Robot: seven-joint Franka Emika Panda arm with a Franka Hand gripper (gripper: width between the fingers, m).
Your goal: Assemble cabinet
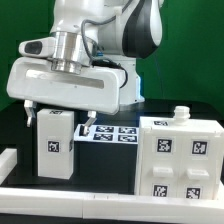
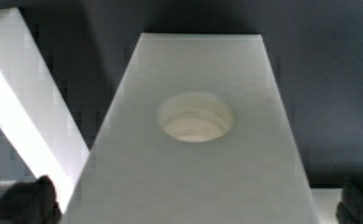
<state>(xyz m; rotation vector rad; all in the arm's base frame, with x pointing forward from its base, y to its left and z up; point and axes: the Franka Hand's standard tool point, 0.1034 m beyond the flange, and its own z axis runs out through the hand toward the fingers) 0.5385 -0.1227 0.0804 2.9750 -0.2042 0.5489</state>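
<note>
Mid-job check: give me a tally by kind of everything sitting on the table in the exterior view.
Cabinet body: 1
White tagged block, standing upright: 1
Marker board: 1
Border rails, one along the front and one at the exterior view's left: 2
Total: 5

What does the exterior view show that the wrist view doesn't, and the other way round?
Only the exterior view: the robot arm, the cabinet on that view's right, the marker board flat on the table, and the tag on the front of the white block. Only the wrist view: a round recess in one face of the block. Both: the upright white block between the open fingers, which stand apart from its sides.
</note>
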